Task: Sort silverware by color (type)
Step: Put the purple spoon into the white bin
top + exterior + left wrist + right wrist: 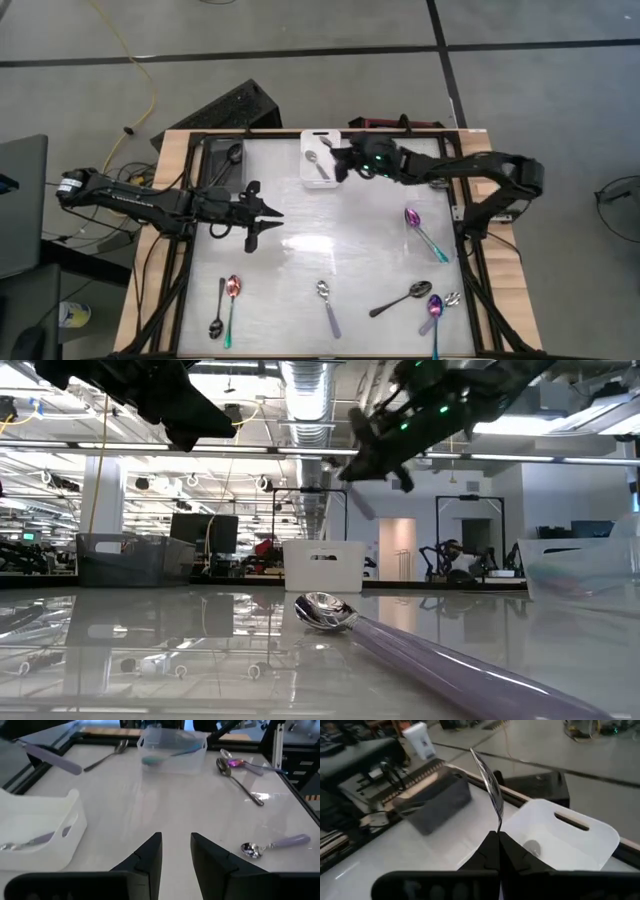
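My right gripper [342,160] hangs above the white bin [318,160] at the far edge, shut on a silver spoon [489,775]. One silver spoon [532,847] lies in that bin. A black spoon [232,155] lies in the dark bin [222,165] to its left. A clear bin [172,750] on the right holds a rainbow spoon [425,232]. Loose spoons lie along the near edge: black, rainbow [232,300], silver [327,300], black [400,298], rainbow [434,312]. My left gripper [175,855] waits open at mid-left, above the table. My right gripper pinches the silver spoon's thin neck [498,827] between its two shut fingers. The bowl [487,772] sticks out past the fingertips, seen edge-on. The pale handle [362,505] slants down below the gripper. The spoon is lifted clear, above the white bin.
Black frame rails [190,250] run along the table's sides. A small silver spoon [452,298] lies beside the near-right rainbow one. Bare tabletop lies in the middle [330,235], between the bins and the near row of spoons.
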Motion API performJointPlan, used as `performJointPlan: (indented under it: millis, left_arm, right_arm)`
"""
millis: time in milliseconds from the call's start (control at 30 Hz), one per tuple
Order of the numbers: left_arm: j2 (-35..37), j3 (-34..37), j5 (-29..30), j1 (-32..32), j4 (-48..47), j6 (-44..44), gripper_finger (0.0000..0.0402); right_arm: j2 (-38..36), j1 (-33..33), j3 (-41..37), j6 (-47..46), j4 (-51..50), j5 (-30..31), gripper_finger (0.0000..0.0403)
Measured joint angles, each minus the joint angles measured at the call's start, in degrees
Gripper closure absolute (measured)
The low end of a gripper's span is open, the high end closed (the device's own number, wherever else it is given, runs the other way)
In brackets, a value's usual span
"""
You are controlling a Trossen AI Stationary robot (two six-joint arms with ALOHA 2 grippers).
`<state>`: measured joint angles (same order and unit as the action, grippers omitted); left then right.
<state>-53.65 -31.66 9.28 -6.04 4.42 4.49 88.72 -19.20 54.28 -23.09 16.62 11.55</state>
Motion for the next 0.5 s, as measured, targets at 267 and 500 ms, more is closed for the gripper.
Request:
performJointPlan:
  millis: [267, 500]
  left_arm:
    - [0.0, 0.0, -0.43, -0.47, -1.09, 1.0, 0.0314]
    - [0.0, 0.02, -0.38, -1.04, -2.8, 0.76, 0.0314]
  right_arm:
    - [14.46, -2.46, 11.54, -6.75, -1.88, -1.84, 0.0388]
    - [20.09, -3.56, 15.72, -7.39, -7.96, -1.69, 0.0379]
